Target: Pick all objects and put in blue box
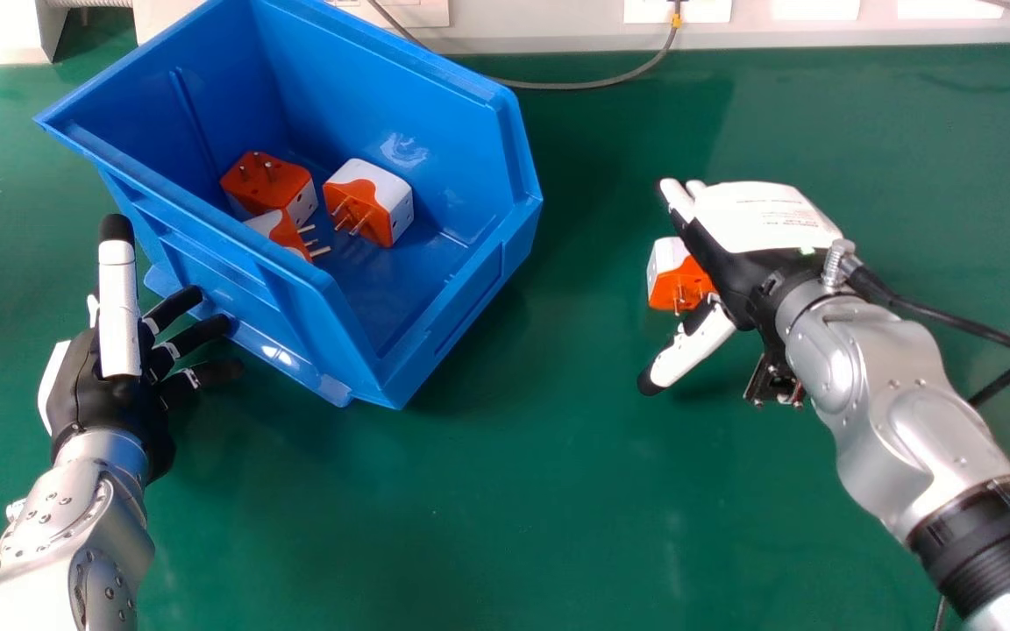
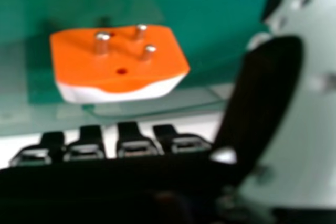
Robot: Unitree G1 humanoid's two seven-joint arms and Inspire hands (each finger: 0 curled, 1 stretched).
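My right hand (image 1: pixel 759 228) is over the table's right half, open, with an orange and white plug adapter (image 1: pixel 680 276) between its thumb and fingers. In the right hand view the adapter (image 2: pixel 118 61) has its pins showing, and a gap separates it from the thumb of my right hand (image 2: pixel 262 98). The blue box (image 1: pixel 435 350) holds three similar adapters: one at the left (image 1: pixel 268 180), one farther right (image 1: pixel 382 202) and one partly hidden by the near wall (image 1: pixel 281 230). My left hand (image 1: pixel 119 324) hovers mostly closed beside the box's left side.
The green table (image 1: pixel 505 508) carries everything. A grey cable (image 1: pixel 593 85) loops along its back edge behind the box. A black cable (image 1: pixel 952 324) runs off my right wrist.
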